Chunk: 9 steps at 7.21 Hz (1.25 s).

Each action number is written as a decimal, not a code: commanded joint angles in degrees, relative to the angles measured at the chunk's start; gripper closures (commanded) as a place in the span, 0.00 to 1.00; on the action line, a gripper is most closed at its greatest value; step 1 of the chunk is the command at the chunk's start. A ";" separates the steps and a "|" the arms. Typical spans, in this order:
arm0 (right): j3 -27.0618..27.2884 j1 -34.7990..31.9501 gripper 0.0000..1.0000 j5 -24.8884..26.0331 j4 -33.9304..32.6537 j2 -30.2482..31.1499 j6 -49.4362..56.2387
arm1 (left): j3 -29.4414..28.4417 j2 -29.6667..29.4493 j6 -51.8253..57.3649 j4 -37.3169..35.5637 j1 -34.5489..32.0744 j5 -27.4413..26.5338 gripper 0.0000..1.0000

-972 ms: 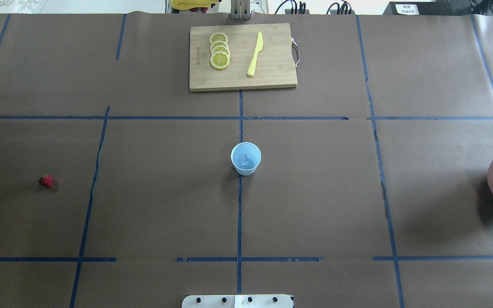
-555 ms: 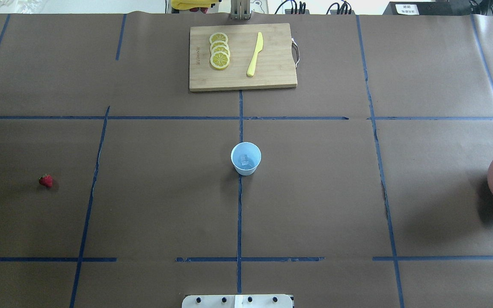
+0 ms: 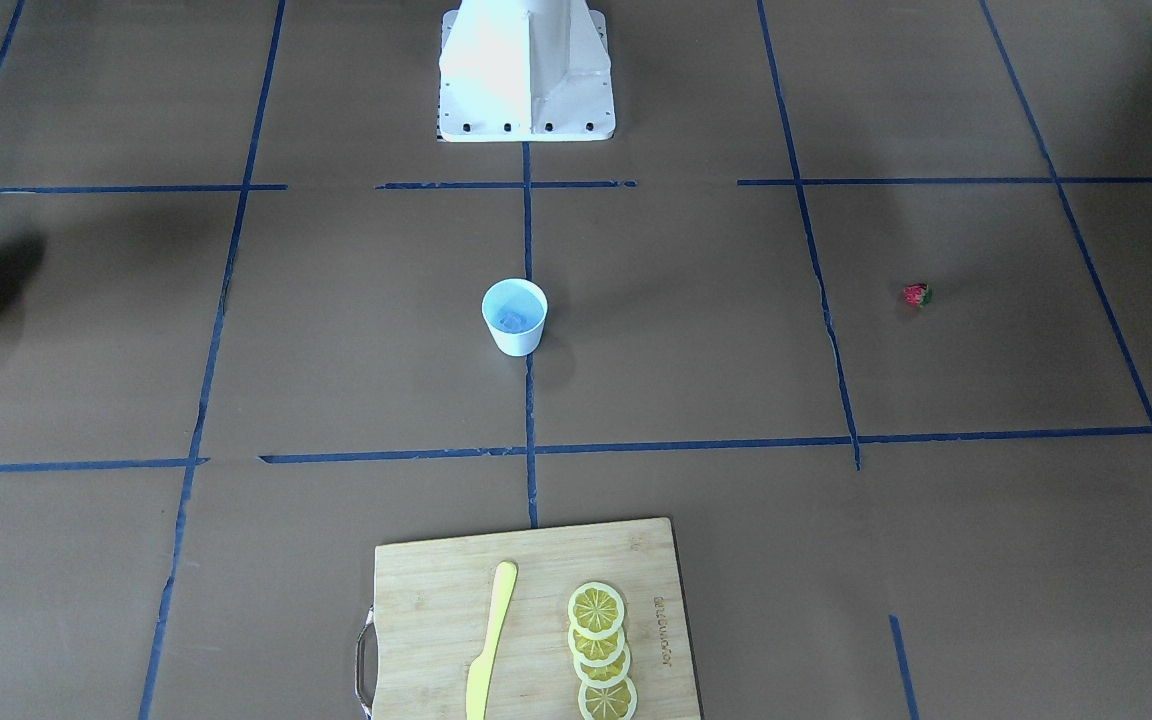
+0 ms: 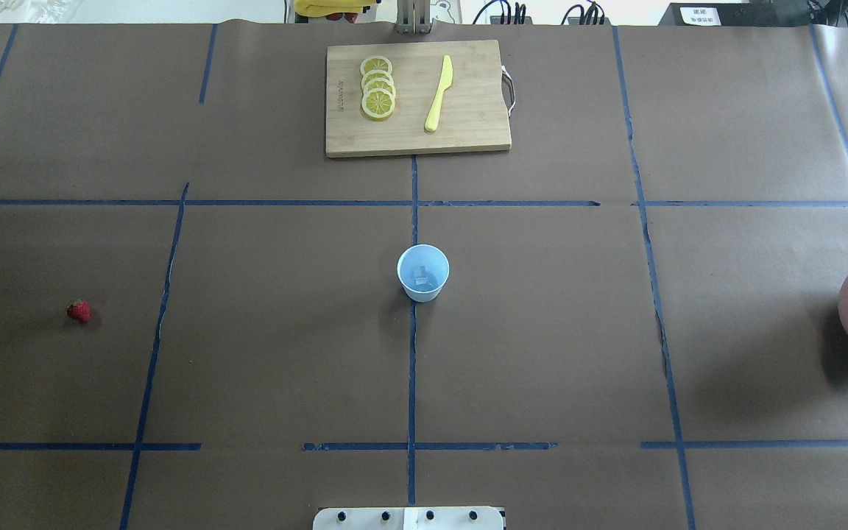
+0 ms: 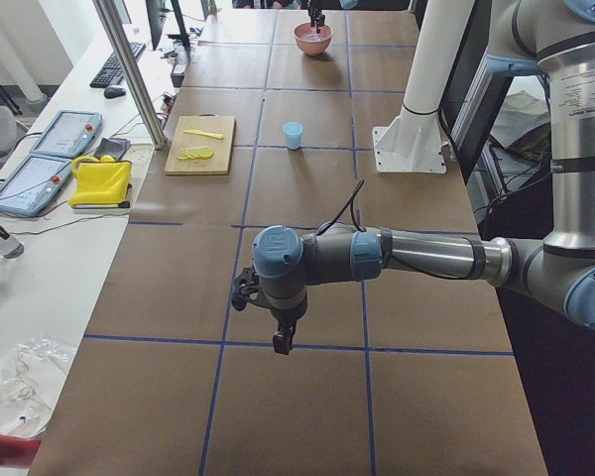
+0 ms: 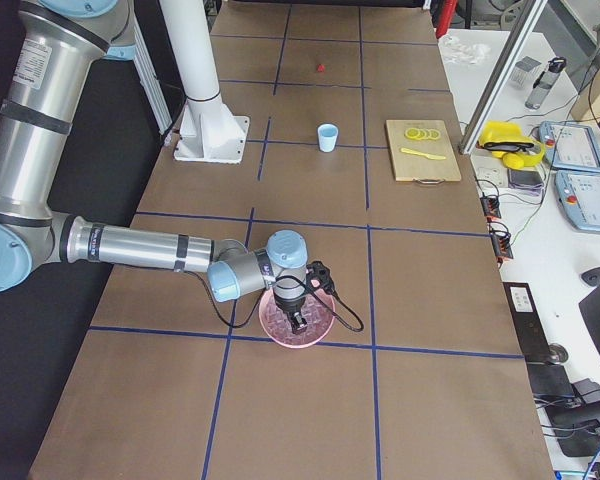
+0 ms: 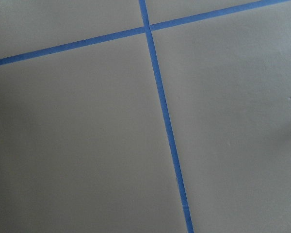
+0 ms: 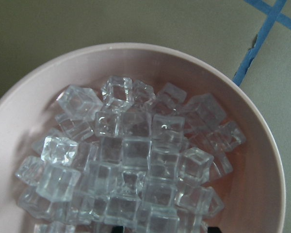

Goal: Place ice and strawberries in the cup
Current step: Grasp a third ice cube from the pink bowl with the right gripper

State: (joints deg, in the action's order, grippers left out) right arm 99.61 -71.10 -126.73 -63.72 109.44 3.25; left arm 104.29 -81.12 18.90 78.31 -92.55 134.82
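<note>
The pale blue cup (image 4: 422,272) stands upright at the table's middle with one ice cube (image 4: 420,275) in it. The strawberry (image 4: 79,311) lies alone on the table's left side. The pinkish bowl (image 8: 262,145) at the right edge is full of ice (image 8: 136,155). My right gripper (image 6: 298,320) hangs just above that ice. Two dark fingertip slivers at the bottom edge of the right wrist view stand apart with nothing between them. My left gripper (image 5: 283,342) hovers over bare table far to the left. I cannot tell whether it is open or shut.
A wooden cutting board (image 4: 417,99) at the far middle carries lemon slices (image 4: 377,88) and a yellow knife (image 4: 439,94). The robot's white base (image 3: 526,70) stands at the near middle edge. Blue tape lines cross the brown table.
</note>
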 commanded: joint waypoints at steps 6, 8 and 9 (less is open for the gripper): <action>0.41 0.00 0.98 -2.46 0.09 -0.11 0.00 | 0.03 0.00 0.00 0.00 0.00 0.00 0.00; 3.29 -0.61 1.00 -2.91 -0.78 -0.11 0.00 | -0.05 0.00 0.00 0.00 0.00 0.00 0.00; 5.75 -0.79 1.00 -3.35 -1.92 -0.46 -0.08 | 0.03 0.00 0.00 0.00 0.00 0.00 0.00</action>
State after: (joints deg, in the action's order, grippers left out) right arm 102.65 -71.58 -129.65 -64.51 109.24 3.24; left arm 104.29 -81.12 18.90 78.31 -92.55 134.82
